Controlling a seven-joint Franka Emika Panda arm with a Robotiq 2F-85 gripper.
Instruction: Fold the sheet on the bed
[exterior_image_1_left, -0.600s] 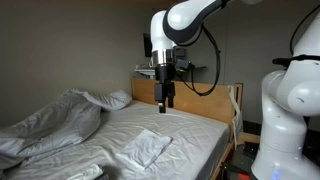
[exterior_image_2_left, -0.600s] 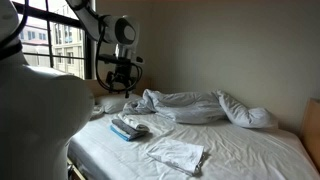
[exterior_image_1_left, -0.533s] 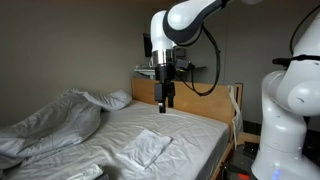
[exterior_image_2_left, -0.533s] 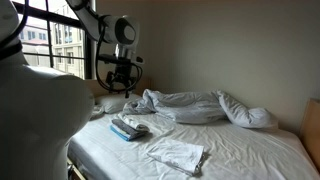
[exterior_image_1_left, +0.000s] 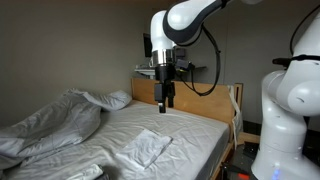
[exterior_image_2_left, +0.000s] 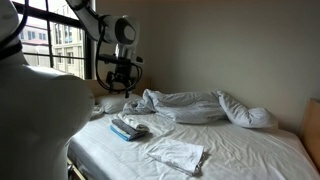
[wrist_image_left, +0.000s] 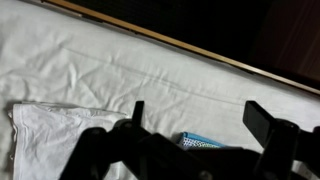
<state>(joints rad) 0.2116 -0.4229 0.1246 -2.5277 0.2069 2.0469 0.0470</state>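
Note:
The sheet is a small white wrinkled cloth lying flat on the bed. It also shows in an exterior view near the bed's front edge and in the wrist view at the lower left. My gripper hangs high above the bed away from the wooden headboard, well apart from the sheet. In the wrist view its jaws are open and empty, spread over the white mattress cover.
A large rumpled grey-white duvet and a white pillow lie on the bed. A blue patterned item lies beside the sheet and shows in the wrist view. A white robot body stands beside the bed.

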